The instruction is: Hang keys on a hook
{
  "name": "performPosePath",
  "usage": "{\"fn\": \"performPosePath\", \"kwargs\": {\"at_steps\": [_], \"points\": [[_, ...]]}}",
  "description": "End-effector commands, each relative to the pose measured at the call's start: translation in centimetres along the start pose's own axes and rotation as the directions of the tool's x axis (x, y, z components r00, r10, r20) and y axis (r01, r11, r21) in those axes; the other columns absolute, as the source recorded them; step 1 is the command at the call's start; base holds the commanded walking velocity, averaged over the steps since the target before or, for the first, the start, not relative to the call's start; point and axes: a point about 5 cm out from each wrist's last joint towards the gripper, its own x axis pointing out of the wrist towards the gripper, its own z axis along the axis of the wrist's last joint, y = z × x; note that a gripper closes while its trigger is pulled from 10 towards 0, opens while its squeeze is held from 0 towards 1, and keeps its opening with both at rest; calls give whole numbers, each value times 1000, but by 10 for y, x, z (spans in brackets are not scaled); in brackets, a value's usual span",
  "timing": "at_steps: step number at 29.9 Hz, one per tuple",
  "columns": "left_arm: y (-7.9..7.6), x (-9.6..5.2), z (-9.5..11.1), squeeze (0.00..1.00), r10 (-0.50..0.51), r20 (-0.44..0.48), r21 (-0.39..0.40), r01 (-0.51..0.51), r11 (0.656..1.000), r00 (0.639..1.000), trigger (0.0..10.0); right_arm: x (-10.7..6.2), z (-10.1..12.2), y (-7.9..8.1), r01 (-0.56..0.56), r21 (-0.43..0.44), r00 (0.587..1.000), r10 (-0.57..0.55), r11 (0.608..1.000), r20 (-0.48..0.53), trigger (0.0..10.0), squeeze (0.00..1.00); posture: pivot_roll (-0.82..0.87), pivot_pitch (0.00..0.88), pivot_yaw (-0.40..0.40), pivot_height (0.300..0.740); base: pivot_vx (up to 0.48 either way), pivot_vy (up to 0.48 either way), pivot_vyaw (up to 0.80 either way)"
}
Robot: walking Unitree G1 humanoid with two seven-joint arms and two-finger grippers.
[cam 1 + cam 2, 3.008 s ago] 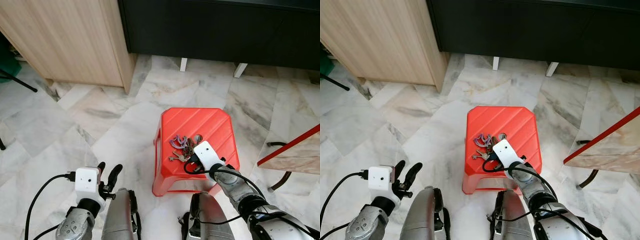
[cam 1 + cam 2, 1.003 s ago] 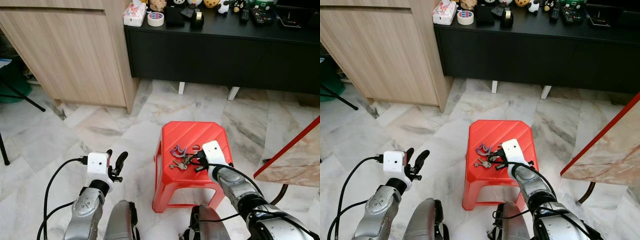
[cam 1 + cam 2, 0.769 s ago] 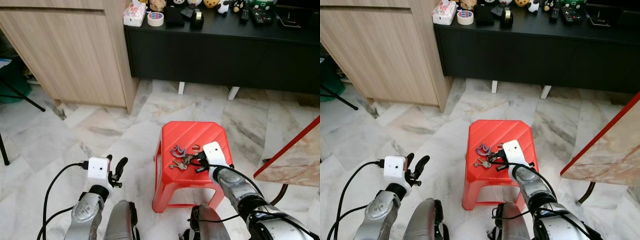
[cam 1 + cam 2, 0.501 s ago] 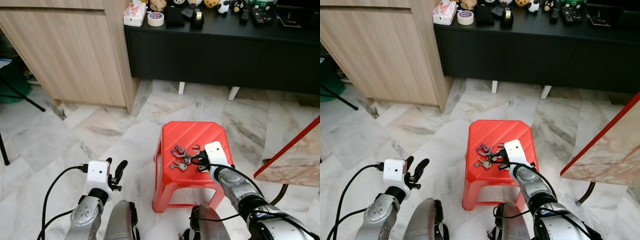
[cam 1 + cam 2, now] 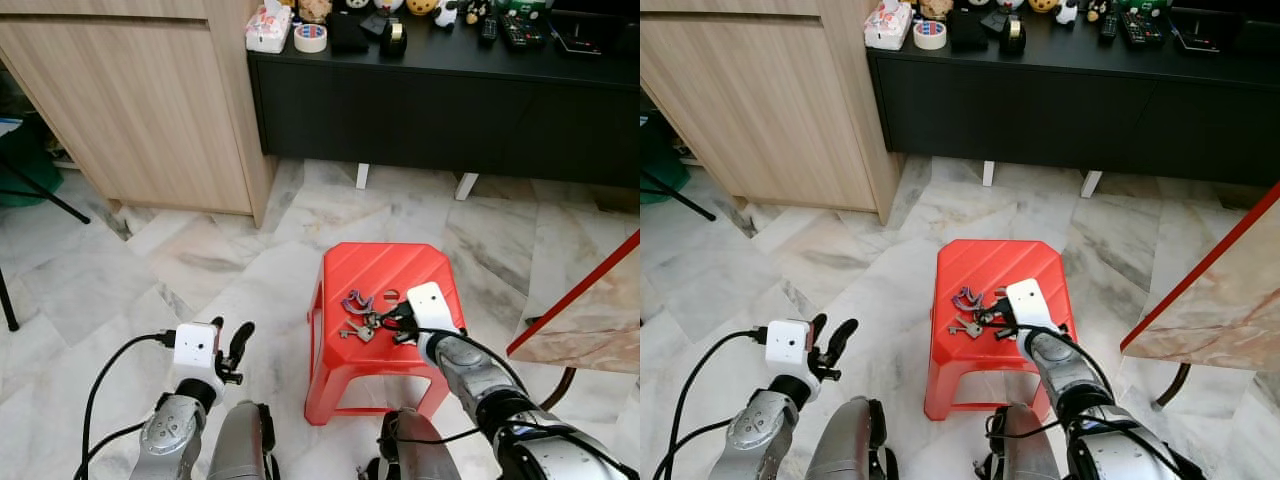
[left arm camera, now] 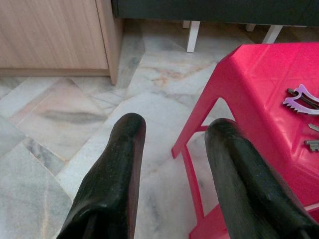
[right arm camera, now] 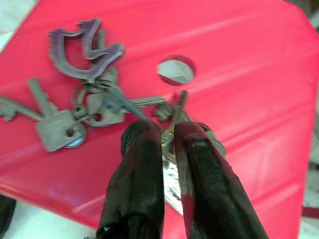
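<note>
- Marble floor (image 5: 200, 250) underfoot; wooden cupboard (image 5: 140, 100) far left, black sideboard (image 5: 450, 100) far across the room, cluttered with small things on top.
- Red stool (image 5: 385, 270) at centre, just ahead, nearer the right arm.
- Left gripper (image 5: 228, 345) low at the near left, fingers spread wide over bare floor, well apart from the stool top; idle.
- Right gripper (image 7: 167, 137) down on the near right of the stool top, fingers drawn narrow, seemingly pinched on one key at the bunch's right edge, though the contact is partly hidden.
- Keys (image 7: 94, 107) flat on the stool, fanned out leftward from the right gripper, purple tag (image 7: 84, 47) at the far left end.
- No hook to be made out; bunch trailing left of the pinch, so likely to swing under the fingers on lifting.
</note>
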Motion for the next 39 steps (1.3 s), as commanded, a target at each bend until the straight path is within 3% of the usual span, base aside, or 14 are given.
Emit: {"fn": "performPosePath", "kwargs": {"at_steps": [1,3,4,5,20,28,29,37,39], "points": [[0,-3,-4,0,-1,-23,4,1,1000,1000,10000,-2,-9,3,-25,-54,1000,24,998,-16,10000,0,83,198,-29,626,0,0,0],[0,-3,-4,0,-2,-22,3,2,1000,1000,10000,-2,-11,1,-23,-68,999,21,997,-28,10000,27,82,199,-29,626,0,0,0],[0,-3,-4,0,-3,-22,3,3,1000,1000,10000,-2,-11,-1,-13,-74,999,11,997,-32,10000,992,83,199,-30,626,0,0,0],[-1,-3,-4,0,-4,-22,2,4,1000,1000,10000,-2,-11,-3,-3,-79,999,0,997,-39,10000,1000,85,201,-31,626,0,0,0],[1,-10,-4,0,3,-27,4,-3,1000,1000,10000,-2,-20,8,-53,-94,994,44,994,-96,10000,1000,97,228,-33,626,0,0,0],[-1,-16,-7,0,-1,-40,3,1,1000,999,10000,-4,-35,11,-39,-70,990,29,997,-135,10000,1000,97,239,-32,626,0,0,0],[-1,-17,-7,0,-1,-40,3,1,1000,999,10000,-4,-36,11,-35,-71,990,25,997,-139,10000,0,97,240,-31,626,0,0,0],[-1,-21,-7,0,-5,-46,3,5,1000,999,10000,-5,-40,9,-8,-73,988,-3,997,-153,10000,0,106,247,-29,626,0,0,0],[-1,-25,-7,0,-5,-51,5,6,1000,999,10000,-4,-32,9,1,-65,994,-8,998,-113,10000,0,111,255,-28,626,0,0,0]]}}
